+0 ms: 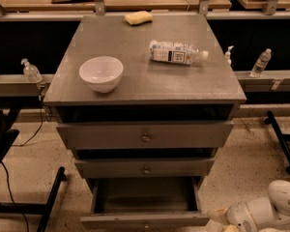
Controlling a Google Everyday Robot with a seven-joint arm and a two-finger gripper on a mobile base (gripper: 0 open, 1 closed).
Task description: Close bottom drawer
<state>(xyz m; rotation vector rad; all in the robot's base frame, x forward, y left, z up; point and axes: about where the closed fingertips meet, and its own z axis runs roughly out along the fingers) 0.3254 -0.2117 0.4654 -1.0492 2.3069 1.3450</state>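
Viewing a cabinet (135, 42) on speckled floor (34, 178), with bowl (101, 73), bottle (176, 52), sponge (138, 17) atop; its open bottom drawer (145, 220) lies just left of my gripper (221, 220), which is open and empty.

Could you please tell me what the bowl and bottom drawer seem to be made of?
The bowl looks glossy white, likely ceramic. The bottom drawer looks matte grey, perhaps painted wood or metal. The gripper sits low by its right corner.
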